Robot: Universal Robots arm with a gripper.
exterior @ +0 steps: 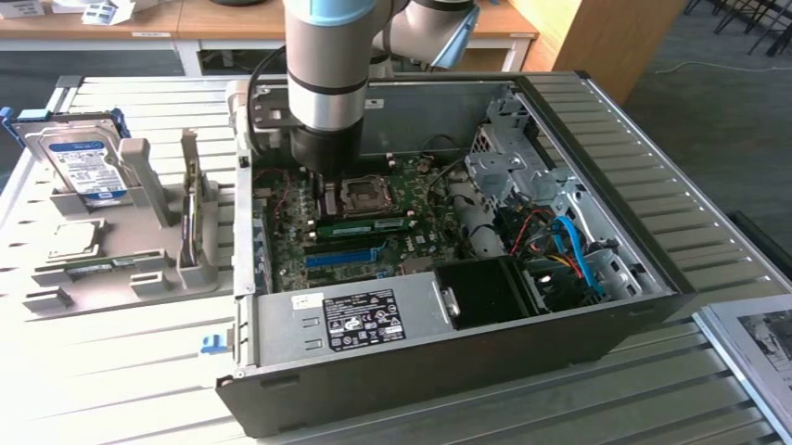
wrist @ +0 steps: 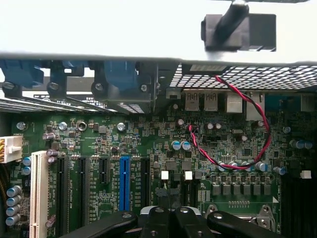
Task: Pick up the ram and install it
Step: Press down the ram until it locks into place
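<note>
The ram (exterior: 367, 224), a narrow green stick with pale labels, lies along a motherboard slot just in front of the CPU socket (exterior: 363, 193) inside the open PC case. My gripper (exterior: 325, 167) hangs inside the case over the board's back left part, above and behind the ram. In the wrist view its black fingers (wrist: 157, 218) meet with nothing showing between them, so the gripper (wrist: 166, 219) is shut over the green motherboard (wrist: 148, 148). The blue slot (wrist: 124, 181) runs just beside the fingers.
A grey holder (exterior: 111, 269) on the exterior view's left carries a blue-labelled hard drive (exterior: 84, 167), a CPU chip (exterior: 74, 239) and a thin board on edge (exterior: 189, 209). The case walls (exterior: 619, 167), power supply (exterior: 359, 320), black fan (exterior: 489, 289) and a red-black wire (wrist: 247, 148) crowd the board.
</note>
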